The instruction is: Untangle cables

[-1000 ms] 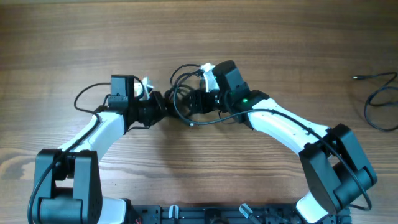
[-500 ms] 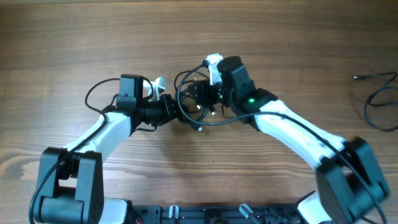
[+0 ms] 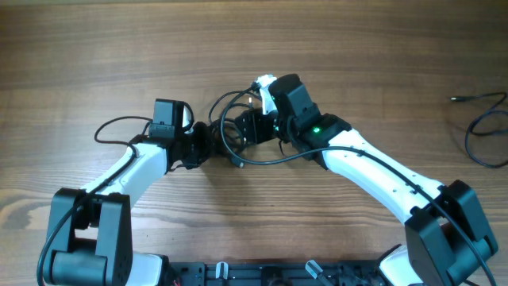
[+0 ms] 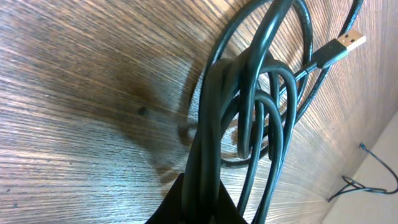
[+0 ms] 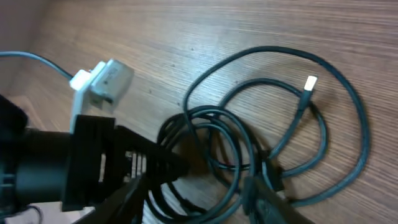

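Left gripper sank slightly, right one rose; left gripper clamps the cables (tangled loops), right gripper apart.

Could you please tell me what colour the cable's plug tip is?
The plug tip is gold-coloured metal, shown best in the left wrist view.

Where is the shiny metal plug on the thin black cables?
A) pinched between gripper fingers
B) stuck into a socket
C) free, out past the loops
C: the shiny metal plug sits free at the outer edge of the thin black cables, nothing touching it; the left gripper pinches the strands elsewhere.
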You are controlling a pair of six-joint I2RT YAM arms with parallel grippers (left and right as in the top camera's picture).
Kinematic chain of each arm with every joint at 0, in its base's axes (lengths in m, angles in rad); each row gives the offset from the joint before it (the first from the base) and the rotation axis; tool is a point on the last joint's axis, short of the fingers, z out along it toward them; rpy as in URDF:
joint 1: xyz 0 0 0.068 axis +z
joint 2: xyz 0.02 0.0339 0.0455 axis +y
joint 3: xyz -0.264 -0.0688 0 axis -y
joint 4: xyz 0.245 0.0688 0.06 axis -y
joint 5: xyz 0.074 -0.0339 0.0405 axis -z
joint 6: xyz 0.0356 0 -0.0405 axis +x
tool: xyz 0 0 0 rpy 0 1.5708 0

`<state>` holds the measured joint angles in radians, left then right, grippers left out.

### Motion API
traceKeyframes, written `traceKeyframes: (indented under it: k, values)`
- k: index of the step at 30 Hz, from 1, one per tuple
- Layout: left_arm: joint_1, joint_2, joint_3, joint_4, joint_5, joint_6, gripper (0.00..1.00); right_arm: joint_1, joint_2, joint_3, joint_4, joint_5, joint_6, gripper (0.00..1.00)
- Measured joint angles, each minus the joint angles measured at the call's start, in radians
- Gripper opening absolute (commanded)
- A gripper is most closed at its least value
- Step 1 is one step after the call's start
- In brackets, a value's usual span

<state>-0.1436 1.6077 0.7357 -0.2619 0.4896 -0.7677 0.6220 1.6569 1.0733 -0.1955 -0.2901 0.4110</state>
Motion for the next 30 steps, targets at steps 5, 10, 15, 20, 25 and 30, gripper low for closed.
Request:
traceKeyframes:
  k: [5, 10, 15, 20, 25, 30]
  values:
    - [-0.045, 0.000, 0.003, -0.033, 0.010, 0.057, 0.04, -0.001, 0.000, 0.000, 0.024, -0.005, -0.004, 0.54]
    - [-0.066, 0.000, 0.003, -0.247, -0.024, 0.144, 0.04, 0.008, 0.006, 0.000, 0.001, -0.010, 0.045, 0.57]
    - [-0.109, 0.000, 0.003, -0.228, -0.051, 0.303, 0.04, 0.029, 0.060, -0.001, 0.002, -0.015, 0.056, 0.56]
    - [-0.243, 0.000, 0.003, -0.240, -0.064, 0.360, 0.04, 0.029, 0.074, -0.001, 0.000, -0.014, 0.057, 0.56]
    - [-0.267, 0.000, 0.003, -0.249, -0.112, 0.344, 0.04, 0.029, 0.139, -0.001, -0.029, -0.034, 0.076, 0.58]
    - [-0.267, 0.000, 0.003, -0.247, -0.126, 0.324, 0.05, 0.030, 0.264, -0.001, 0.028, -0.106, 0.135, 0.63]
